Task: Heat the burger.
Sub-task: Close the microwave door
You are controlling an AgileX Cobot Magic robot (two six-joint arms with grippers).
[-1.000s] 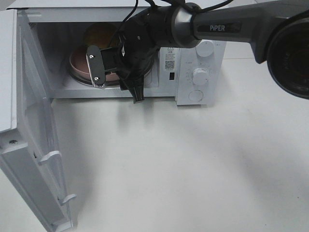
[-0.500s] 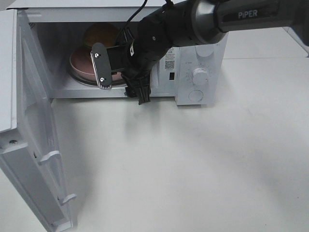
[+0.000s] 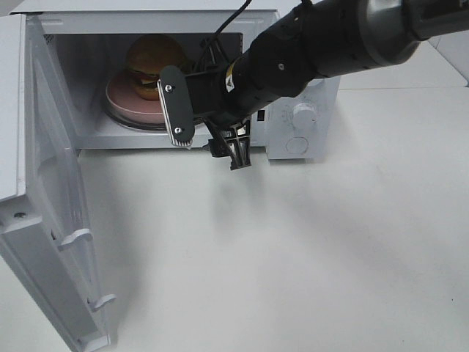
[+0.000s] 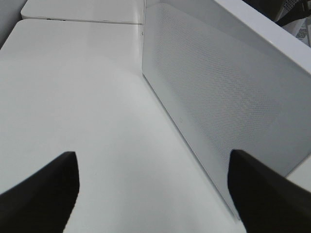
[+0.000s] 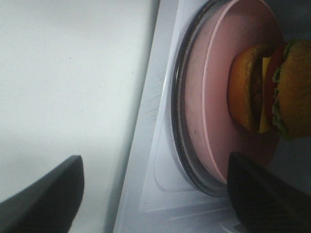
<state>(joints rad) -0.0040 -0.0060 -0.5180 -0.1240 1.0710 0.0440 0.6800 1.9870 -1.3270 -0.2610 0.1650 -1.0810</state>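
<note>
The burger [image 3: 150, 60], a golden-brown bun with dark, red and green layers, stands on a pink plate [image 3: 123, 99] inside the open microwave [image 3: 308, 77]. My right gripper [image 3: 207, 136] hovers just outside the cavity's front edge, open and empty, a little clear of the plate. In the right wrist view the burger [image 5: 272, 92] rests on the plate [image 5: 214, 107] over the glass turntable [image 5: 178, 136], beyond the spread right gripper [image 5: 153, 194]. My left gripper [image 4: 153, 194] is open and empty over the white table; the exterior view does not show it.
The microwave door [image 3: 44, 191] swings wide open at the left, reaching toward the table's front. In the left wrist view a white perforated panel [image 4: 218, 97] of the microwave stands close by. Control knobs [image 3: 304, 114] sit right of the cavity. White table [image 3: 308, 249] spreads in front.
My right gripper has drawn back out of the microwave toward the front and right, with its jaws spread wider. The burger and plate stay inside, now uncovered. The left gripper has not moved.
</note>
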